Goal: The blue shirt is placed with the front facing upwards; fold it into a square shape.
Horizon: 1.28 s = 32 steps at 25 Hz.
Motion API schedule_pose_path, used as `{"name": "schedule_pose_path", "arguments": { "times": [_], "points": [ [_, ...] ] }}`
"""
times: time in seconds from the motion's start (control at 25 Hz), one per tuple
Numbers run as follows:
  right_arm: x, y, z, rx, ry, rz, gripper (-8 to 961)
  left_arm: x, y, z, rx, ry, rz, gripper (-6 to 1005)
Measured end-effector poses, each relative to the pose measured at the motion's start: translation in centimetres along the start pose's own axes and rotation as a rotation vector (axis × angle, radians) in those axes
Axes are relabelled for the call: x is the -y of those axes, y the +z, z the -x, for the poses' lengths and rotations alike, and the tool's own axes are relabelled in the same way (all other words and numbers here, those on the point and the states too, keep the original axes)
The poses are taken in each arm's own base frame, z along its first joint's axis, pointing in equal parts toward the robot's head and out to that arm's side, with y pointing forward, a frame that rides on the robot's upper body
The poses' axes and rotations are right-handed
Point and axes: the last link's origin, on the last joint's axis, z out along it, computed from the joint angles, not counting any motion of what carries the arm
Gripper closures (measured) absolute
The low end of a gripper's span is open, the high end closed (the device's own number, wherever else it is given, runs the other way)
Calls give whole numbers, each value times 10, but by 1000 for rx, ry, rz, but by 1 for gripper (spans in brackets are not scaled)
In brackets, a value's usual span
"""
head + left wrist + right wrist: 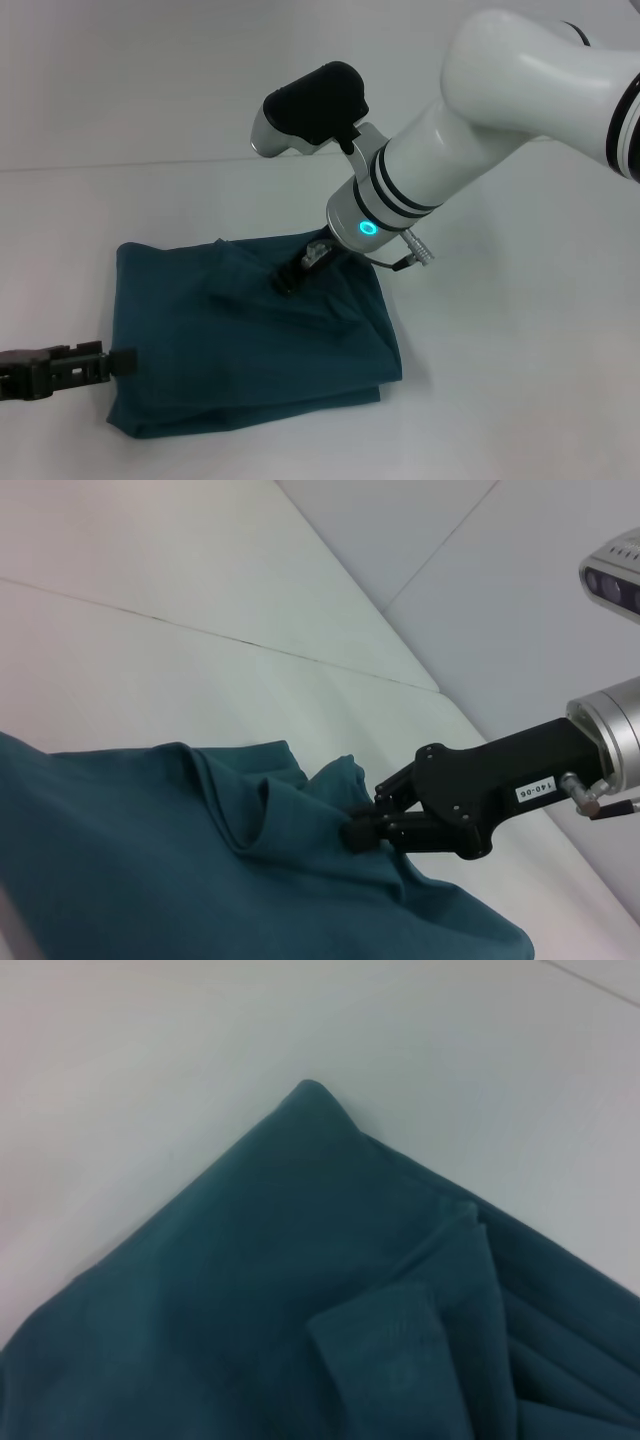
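The blue shirt [250,350] lies folded into a rough, wrinkled rectangle on the white table, with no print showing. My right gripper [288,278] reaches down onto the shirt's far middle part. In the left wrist view its black jaws are closing on a raised pinch of teal fabric [300,800]. The right wrist view shows only the shirt [280,1260], with a pointed corner and a small folded flap. My left gripper [118,362] hovers at the shirt's near-left edge.
The white table [520,380] stretches around the shirt on all sides. The right arm's white forearm [440,160] hangs over the table's far right part. A thin seam line runs across the table's far side [200,630].
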Motion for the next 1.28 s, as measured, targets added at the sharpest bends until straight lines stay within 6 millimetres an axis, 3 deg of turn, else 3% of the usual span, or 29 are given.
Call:
{"name": "schedule_pose_path", "arguments": {
  "times": [0.56,0.92,1.28],
  "points": [
    [3,-9,-1,-1,9,-14,950,0,0,1,-3,-4,2,80],
    [17,-29,-10,15,65,-68,948,1,1,0,-5,-3,-4,80],
    [30,-32,-19,1,121,-110,946,-1,7,-3,-3,-1,12,80]
  ]
}}
